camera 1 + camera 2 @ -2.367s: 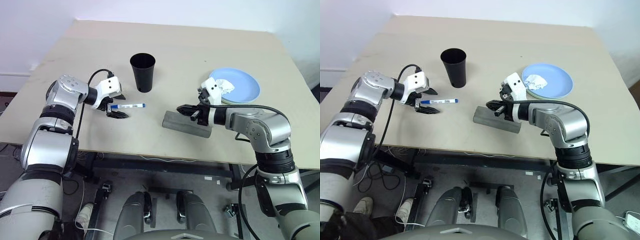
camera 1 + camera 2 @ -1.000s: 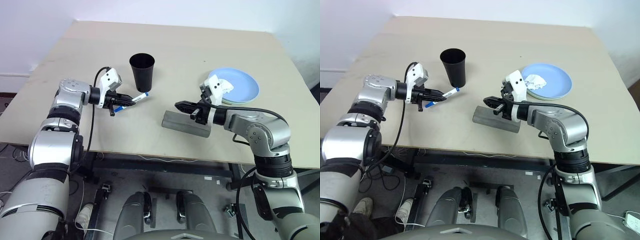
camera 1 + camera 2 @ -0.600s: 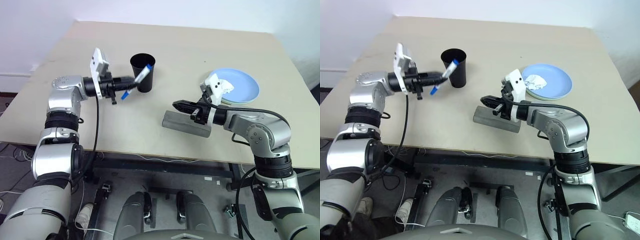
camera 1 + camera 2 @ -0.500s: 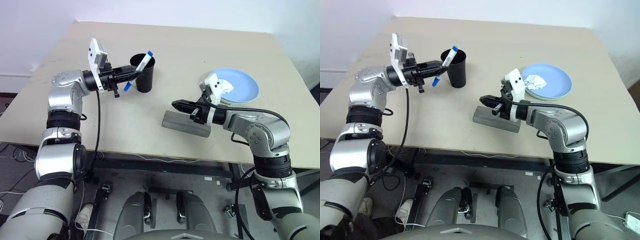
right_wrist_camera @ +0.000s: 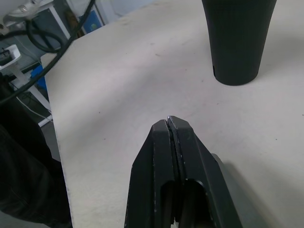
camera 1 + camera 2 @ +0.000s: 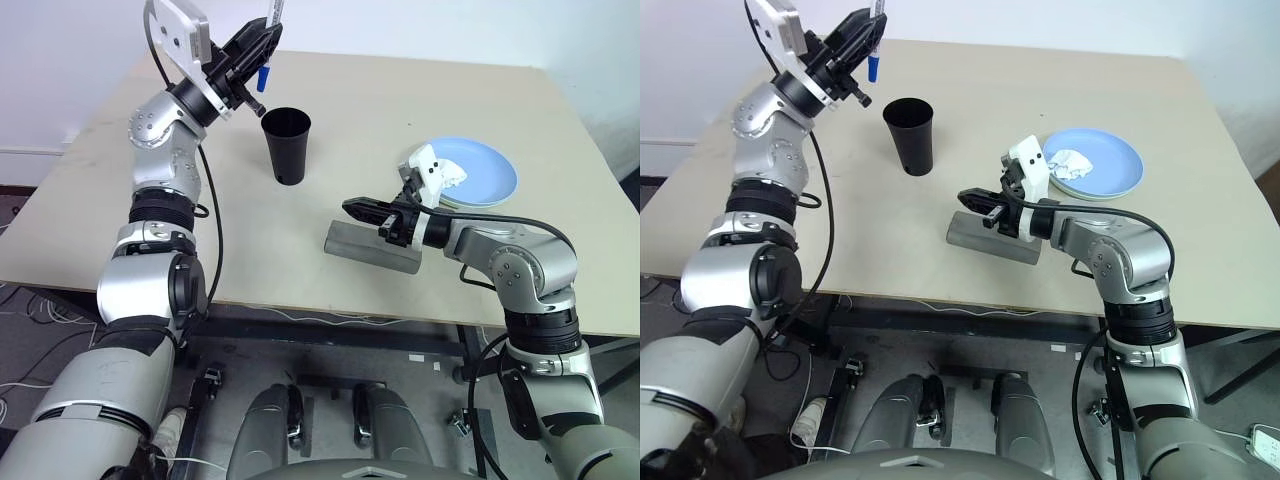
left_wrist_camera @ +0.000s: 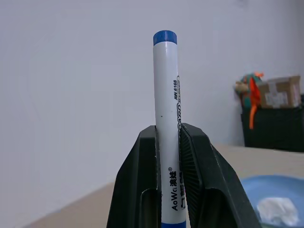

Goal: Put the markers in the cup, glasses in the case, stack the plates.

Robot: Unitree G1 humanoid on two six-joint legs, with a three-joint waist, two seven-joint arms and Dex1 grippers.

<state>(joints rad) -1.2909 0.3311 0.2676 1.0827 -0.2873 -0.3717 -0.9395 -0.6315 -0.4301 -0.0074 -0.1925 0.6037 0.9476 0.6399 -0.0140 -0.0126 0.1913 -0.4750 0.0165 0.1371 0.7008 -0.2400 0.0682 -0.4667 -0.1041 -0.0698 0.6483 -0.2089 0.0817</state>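
Left eye view: the left end effector [image 6: 262, 38] is raised high above the surface [image 6: 400, 110], clamped on the blue-capped marker [image 6: 268, 45], which stands nearly upright, up and a little to the left of the black cup [image 6: 286, 145]. The right end effector [image 6: 358, 209] hovers over the near end of the grey case [image 6: 372, 250], fingers pressed together and empty. The light blue plate [image 6: 490, 180] sits to the right with a crumpled white paper wad [image 6: 447, 172] on it; a pale green plate edge seems to peek from under it.

Right eye view: same layout; the marker [image 6: 873, 50] is clearly off to the side of the cup's [image 6: 910, 135] mouth, not over it.

Left wrist view: two black fingers [image 7: 142, 185] grip the marker's [image 7: 167, 118] white barrel at mid-length, the blue end pointing up.

Right wrist view: the fingers [image 5: 164, 156] are closed on nothing, aimed across the bare surface toward the cup [image 5: 237, 40].

The step in hand looks to be dropping this marker into the cup. The next move calls for carrying it over the rim, keeping it upright, lowering it, then releasing.
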